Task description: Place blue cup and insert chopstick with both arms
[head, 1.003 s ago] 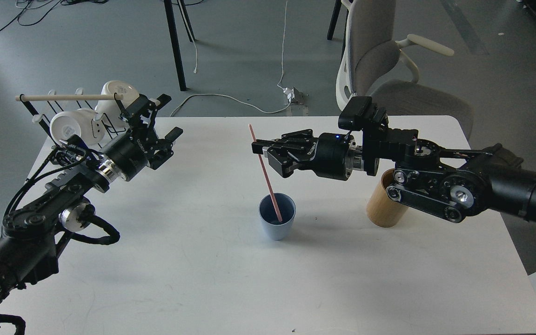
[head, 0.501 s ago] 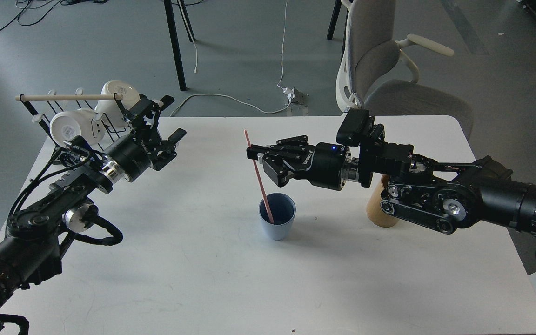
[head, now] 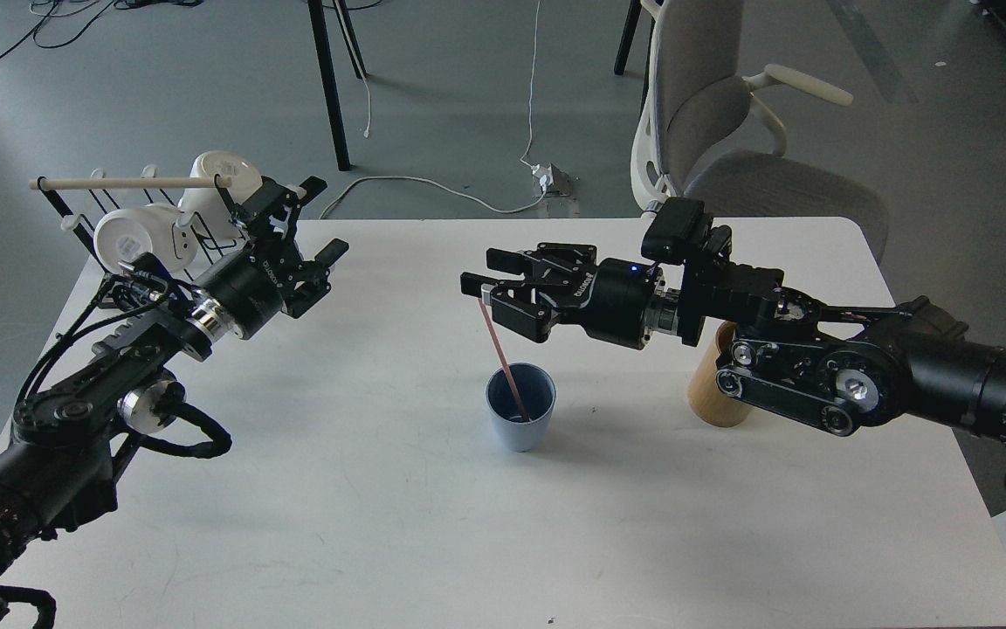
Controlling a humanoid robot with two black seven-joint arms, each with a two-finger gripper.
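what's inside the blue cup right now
One pink chopstick stands slanted in the blue cup, its lower end inside and its top at the open right gripper. The cup's near wall hides part of its bottom.

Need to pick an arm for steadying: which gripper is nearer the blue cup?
Right. The right gripper hangs just above and slightly left of the cup, over the pink chopstick standing in it. The left gripper is far off to the left, by the rack.
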